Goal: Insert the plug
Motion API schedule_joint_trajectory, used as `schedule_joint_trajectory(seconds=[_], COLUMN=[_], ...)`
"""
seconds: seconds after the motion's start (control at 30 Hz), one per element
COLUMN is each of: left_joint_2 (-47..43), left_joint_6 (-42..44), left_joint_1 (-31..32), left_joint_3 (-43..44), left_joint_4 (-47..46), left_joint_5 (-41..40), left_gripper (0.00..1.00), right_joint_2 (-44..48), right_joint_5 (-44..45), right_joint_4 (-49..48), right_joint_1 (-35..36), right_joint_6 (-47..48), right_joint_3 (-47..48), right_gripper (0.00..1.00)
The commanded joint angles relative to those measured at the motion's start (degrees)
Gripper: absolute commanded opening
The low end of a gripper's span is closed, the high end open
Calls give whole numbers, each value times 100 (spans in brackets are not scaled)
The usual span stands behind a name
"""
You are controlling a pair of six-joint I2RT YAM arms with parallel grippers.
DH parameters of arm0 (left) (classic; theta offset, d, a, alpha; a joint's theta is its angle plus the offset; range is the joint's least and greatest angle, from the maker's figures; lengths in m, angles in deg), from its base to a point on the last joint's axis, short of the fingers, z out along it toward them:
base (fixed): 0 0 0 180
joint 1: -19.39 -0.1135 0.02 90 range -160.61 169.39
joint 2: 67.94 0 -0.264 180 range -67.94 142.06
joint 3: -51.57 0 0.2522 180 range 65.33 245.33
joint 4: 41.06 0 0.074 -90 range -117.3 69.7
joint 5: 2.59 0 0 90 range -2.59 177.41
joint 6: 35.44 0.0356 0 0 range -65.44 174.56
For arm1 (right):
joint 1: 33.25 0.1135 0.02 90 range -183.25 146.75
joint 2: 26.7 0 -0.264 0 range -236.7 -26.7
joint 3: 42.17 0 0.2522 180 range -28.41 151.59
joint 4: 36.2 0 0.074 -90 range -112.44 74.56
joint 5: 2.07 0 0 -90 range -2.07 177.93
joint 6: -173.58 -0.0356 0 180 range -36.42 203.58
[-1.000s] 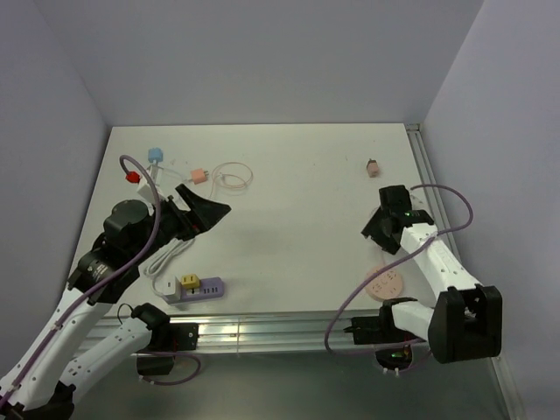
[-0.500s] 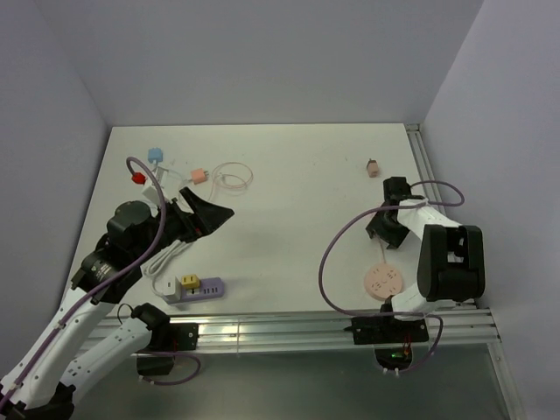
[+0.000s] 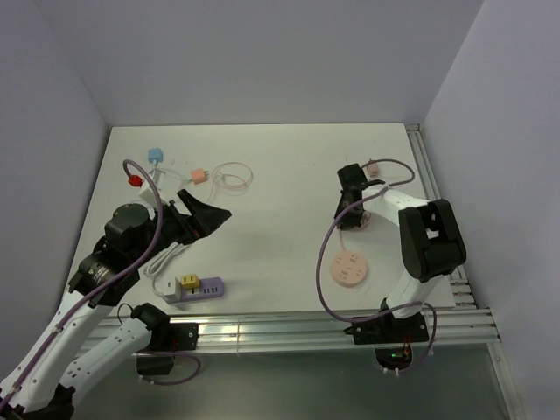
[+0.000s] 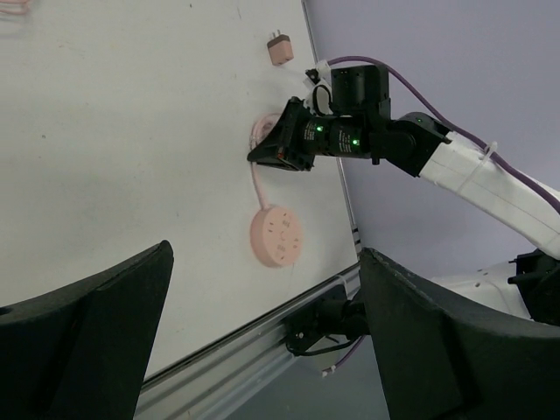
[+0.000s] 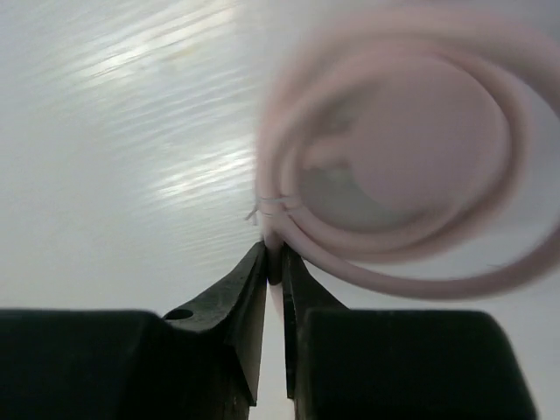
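My right gripper point(image 5: 273, 262) was pinched together on the pink cable point(image 5: 398, 278), just where it left its coil point(image 5: 394, 149), near the right edge of the worktop. My left gripper point(image 3: 208, 213) hung toward the left edge with its fingers point(image 4: 83, 332) wide apart and empty. The pink plug point(image 3: 372, 166), which I took for the one to insert, lay close to the far right corner, just beyond my right wrist and not touching it. The round pink socket point(image 3: 350, 269) sat nearer the near edge, on the end of the cable.

My worry was that I held cord, not plug. A tug from there could drag the light socket across the top or toward the near edge, and the thin cord could slip from my pinch. My arm's own purple lead point(image 3: 325, 262) looped beside the socket and might snag it.

A purple power strip point(image 3: 210, 287) carrying a yellow plug point(image 3: 187, 282) lay by the near left corner. A blue plug point(image 3: 155, 156), a red plug point(image 3: 133, 178) and a clear cable loop point(image 3: 233, 175) lay toward the far left corner. All were well apart from my work, and nothing blocked the pink plug.
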Motion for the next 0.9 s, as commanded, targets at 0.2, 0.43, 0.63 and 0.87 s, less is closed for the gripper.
schedule_joint_trajectory(seconds=[0.2, 0.43, 0.63, 0.87], left_joint_2=[-456, -307, 70, 291], left_joint_6=[-325, -177, -44, 35], left_joint_1=[-13, -13, -13, -13], left_joint_3=[20, 11, -42, -60], left_joint_4=[383, 366, 155, -38], left_joint_5=[-595, -613, -569, -463], left_gripper=[92, 93, 93, 93], right_joint_2=[-698, -163, 664, 192], right_joint_5=[-869, -473, 70, 924], right_joint_4=[256, -7, 194, 678], right_joint_1=[1372, 1416, 1416, 829], right_joint_6=[-166, 201, 528, 572], right_joint_3=[1024, 549, 1039, 2393], right_gripper=[15, 47, 85, 100])
